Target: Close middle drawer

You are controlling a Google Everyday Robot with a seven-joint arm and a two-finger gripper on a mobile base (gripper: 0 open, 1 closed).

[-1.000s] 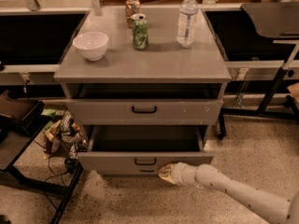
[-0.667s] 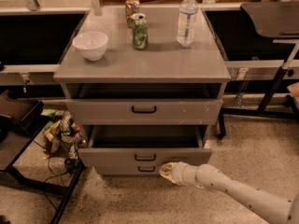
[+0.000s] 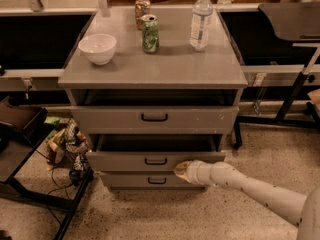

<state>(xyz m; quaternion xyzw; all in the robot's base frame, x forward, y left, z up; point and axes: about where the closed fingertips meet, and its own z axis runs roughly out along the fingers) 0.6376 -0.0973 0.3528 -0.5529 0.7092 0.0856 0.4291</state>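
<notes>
Pushing should run straight toward 12 o'clock, square to the cabinet (image 3: 165, 64). Its middle drawer (image 3: 120, 161) stands partly out. The gripper (image 3: 184, 170), open or closed I cannot tell, meets the front at 3 o'clock of the handle (image 3: 155, 161), so off-centre force may skew it.

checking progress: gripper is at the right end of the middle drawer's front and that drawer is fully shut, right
No: the camera view shows the middle drawer part open, its dark inside showing. The gripper is at the right end of its front.
</notes>
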